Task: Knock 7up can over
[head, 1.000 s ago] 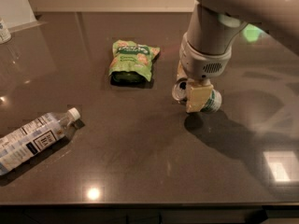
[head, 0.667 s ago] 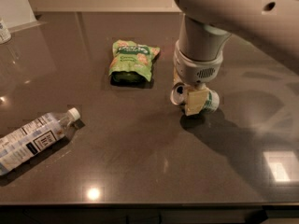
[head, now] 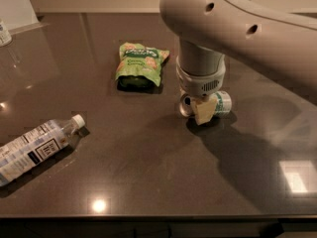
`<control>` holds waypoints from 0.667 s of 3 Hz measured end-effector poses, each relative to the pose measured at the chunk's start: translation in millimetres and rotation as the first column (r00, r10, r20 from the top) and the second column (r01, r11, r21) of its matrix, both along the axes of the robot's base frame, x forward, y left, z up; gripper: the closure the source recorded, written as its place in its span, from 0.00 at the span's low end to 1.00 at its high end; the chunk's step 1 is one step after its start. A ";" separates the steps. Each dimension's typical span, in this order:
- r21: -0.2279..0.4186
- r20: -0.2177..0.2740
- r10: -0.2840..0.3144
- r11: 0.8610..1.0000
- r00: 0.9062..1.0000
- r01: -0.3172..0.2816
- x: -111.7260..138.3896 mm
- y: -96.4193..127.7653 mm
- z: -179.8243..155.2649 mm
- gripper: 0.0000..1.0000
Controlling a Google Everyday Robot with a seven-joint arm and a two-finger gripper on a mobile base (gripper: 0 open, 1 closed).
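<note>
The 7up can (head: 223,103) lies on its side on the dark countertop, right of centre. Its silver top (head: 186,104) faces left and its white and green body points right. My gripper (head: 202,109) comes straight down from the grey wrist (head: 200,68) and sits right on the can, covering its middle. The large grey arm spans the upper right of the view and hides the counter behind it.
A green snack bag (head: 140,63) lies flat to the left behind the can. A clear plastic water bottle (head: 37,145) lies on its side at the front left. The counter's front edge (head: 158,217) runs along the bottom. A white object (head: 4,33) stands at the far left.
The arm has swung lower and further left across the top of the view. The gripper has shifted slightly left and nearer. The can lies on its side throughout.
</note>
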State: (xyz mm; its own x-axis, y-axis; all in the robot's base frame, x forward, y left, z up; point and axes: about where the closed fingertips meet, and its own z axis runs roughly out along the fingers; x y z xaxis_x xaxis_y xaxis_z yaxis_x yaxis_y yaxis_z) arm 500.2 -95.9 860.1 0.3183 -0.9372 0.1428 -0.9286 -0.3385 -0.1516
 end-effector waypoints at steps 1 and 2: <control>-0.031 0.009 0.011 0.999 1.000 -0.011 2.0 -1.4 -7.5 0.12; -0.031 0.011 0.011 0.999 1.000 -0.010 1.9 -1.9 -7.3 0.00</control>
